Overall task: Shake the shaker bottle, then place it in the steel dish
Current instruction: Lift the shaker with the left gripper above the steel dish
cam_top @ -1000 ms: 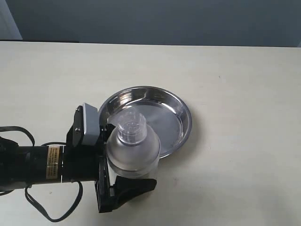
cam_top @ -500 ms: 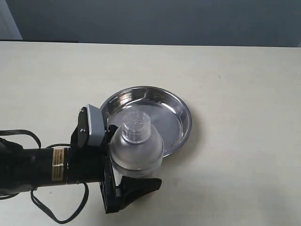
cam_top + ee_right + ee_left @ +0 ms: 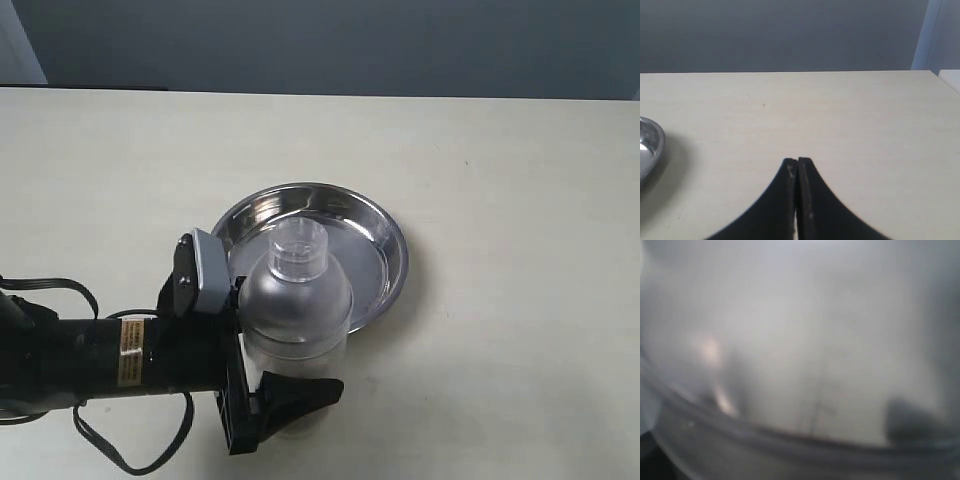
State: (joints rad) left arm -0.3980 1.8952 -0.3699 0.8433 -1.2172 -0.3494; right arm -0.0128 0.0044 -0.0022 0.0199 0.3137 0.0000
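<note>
The shaker bottle [image 3: 297, 295], clear with a frosted dome and a small cap [image 3: 299, 250], stands on the table in my left gripper [image 3: 298, 338], which is shut on its body. The bottle overlaps the near-left rim of the steel dish [image 3: 392, 245] in the exterior view. No grains show from here. In the left wrist view the bottle [image 3: 800, 340] fills the frame as a grey blur, hiding the fingers. My right gripper [image 3: 797, 161] is shut on nothing above bare table, with the dish's edge [image 3: 650, 142] off to one side; it is outside the exterior view.
The pale table [image 3: 500, 150] spreads round the dish on all sides. My left arm's black body and cable [image 3: 80, 355] lie along the near-left of the table. A dark wall runs behind the far edge.
My left gripper has shifted the bottle a little to the right and toward the dish. The cap now sits higher in the view. The right gripper shows no earlier frame.
</note>
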